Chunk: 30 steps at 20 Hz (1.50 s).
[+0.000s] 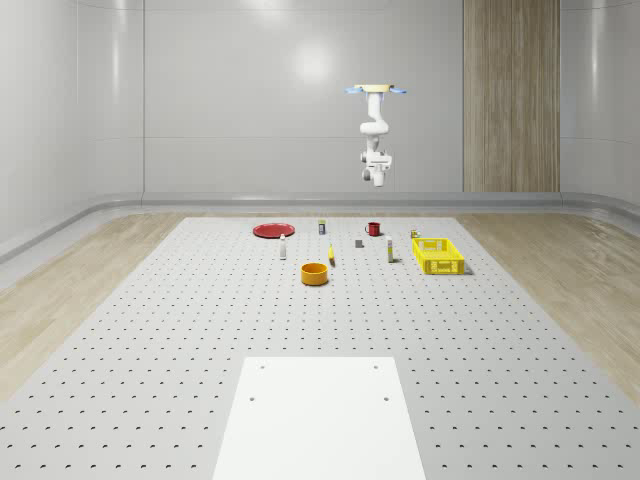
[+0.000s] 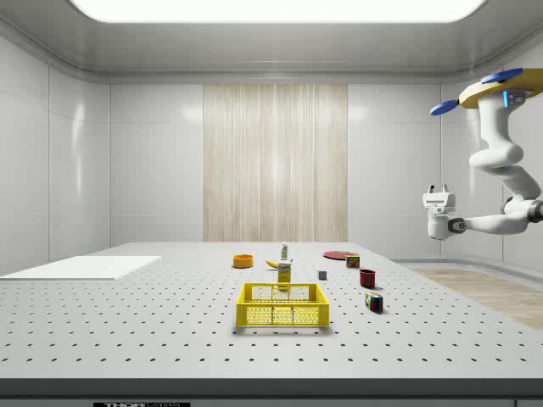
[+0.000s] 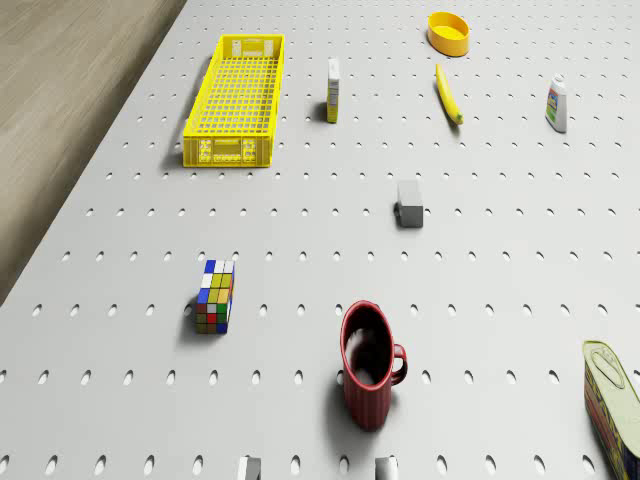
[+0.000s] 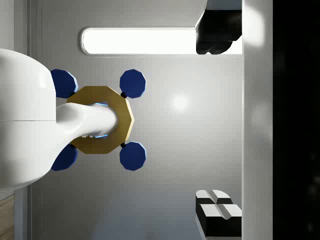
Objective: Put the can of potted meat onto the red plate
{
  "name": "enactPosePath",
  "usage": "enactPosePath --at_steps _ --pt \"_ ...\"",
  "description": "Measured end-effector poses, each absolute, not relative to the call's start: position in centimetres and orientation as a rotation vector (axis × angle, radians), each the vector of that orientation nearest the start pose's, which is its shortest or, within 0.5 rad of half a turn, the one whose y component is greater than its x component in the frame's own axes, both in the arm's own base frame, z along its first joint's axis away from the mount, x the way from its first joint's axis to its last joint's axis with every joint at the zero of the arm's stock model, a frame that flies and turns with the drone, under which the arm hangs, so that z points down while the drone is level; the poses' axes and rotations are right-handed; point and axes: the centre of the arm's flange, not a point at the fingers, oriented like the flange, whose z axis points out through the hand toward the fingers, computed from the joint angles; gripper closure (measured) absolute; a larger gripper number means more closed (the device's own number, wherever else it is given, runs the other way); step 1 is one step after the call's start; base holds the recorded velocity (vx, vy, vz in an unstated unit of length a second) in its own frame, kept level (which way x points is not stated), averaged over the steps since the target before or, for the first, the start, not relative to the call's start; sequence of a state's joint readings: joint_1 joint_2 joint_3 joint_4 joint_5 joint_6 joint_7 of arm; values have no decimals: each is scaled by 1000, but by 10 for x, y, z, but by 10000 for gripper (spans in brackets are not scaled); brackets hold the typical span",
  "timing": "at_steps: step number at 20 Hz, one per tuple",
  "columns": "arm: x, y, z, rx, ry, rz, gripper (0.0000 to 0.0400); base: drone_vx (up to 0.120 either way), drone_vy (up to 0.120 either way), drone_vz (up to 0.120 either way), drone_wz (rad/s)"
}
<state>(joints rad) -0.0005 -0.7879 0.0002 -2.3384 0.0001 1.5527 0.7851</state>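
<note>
Far below the tool [image 2: 439, 192], the can of potted meat [image 3: 610, 405] is standing upright on the worktop [image 1: 200, 330], between the red mug [image 3: 368, 365] and the red plate [image 1: 272, 230], touching neither.

- Drone [image 1: 377, 91]: hovering high over the worktop's far end, above the mug.
- Tool: pointing upward toward the drone, released, fingers [image 4: 217, 37] standing wide apart, carrying nothing.
- Handling, judged: stiff metal tin, moderately heavy, not fragile; smooth printed sides are likely making it slippery.
- Hold, judged: from above, across the two broader flat faces, low enough that it is not tipping.
</note>
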Motion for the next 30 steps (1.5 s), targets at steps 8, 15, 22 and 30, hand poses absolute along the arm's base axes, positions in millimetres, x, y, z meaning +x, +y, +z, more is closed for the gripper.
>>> enactPosePath --at_steps 8,15,22,30 --pt "302 0 654 -2899 1201 -12 0 45 -75 0 0" --pt "304 0 681 -2897 1200 -20 0 120 -120 0 0" --pt "304 0 689 -2896 1199 -28 0 120 -120 0 0" --pt "304 0 691 -2894 1199 -37 0 65 -120 0 0"
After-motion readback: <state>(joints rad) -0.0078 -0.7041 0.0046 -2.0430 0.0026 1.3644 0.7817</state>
